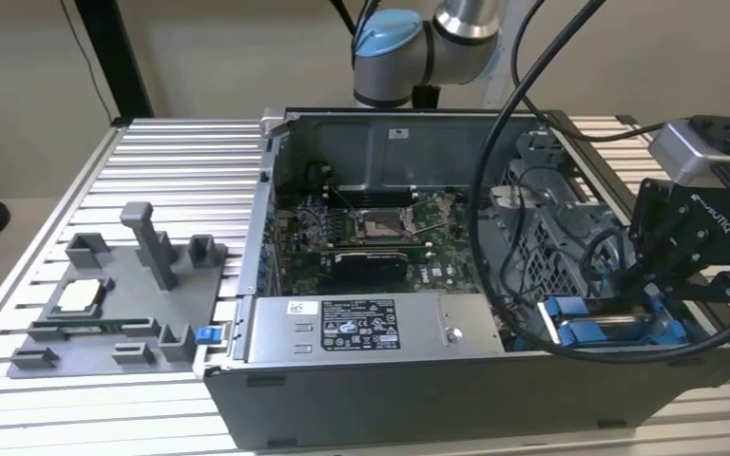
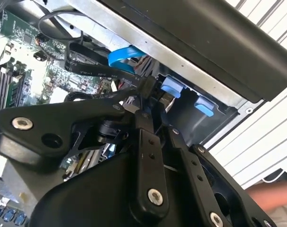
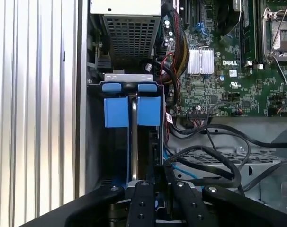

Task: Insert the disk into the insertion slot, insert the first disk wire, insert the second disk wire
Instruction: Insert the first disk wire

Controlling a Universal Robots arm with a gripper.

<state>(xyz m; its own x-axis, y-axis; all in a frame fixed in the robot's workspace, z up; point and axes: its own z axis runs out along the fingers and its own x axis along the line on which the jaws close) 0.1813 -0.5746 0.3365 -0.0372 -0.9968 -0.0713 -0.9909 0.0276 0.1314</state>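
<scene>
My black gripper point(image 1: 635, 285) hangs over the case's corner on the exterior view's right, just above the insertion slot point(image 1: 650, 334). The disk's blue carrier frame point(image 1: 584, 332) sits inside that bay. In the first wrist view the carrier's blue panels point(image 3: 116, 112) stand on edge in the slot point(image 3: 94, 142), with two blue tabs point(image 3: 114, 87) at the far end. In both wrist views the gripper point(image 3: 157, 178) point(image 2: 146, 91) has its fingers drawn together. They seem to pinch a small black wire plug point(image 2: 147, 83) close to the blue tabs point(image 2: 172, 86).
A grey power supply box with a sticker point(image 1: 353, 328) lies at the case front beside the motherboard point(image 1: 365, 228). Black cables point(image 3: 214, 156) and a blue flat cable point(image 2: 123, 56) cross a perforated cage point(image 1: 555, 223). A grey parts fixture point(image 1: 111, 304) sits outside. A hand point(image 2: 271, 195) is nearby.
</scene>
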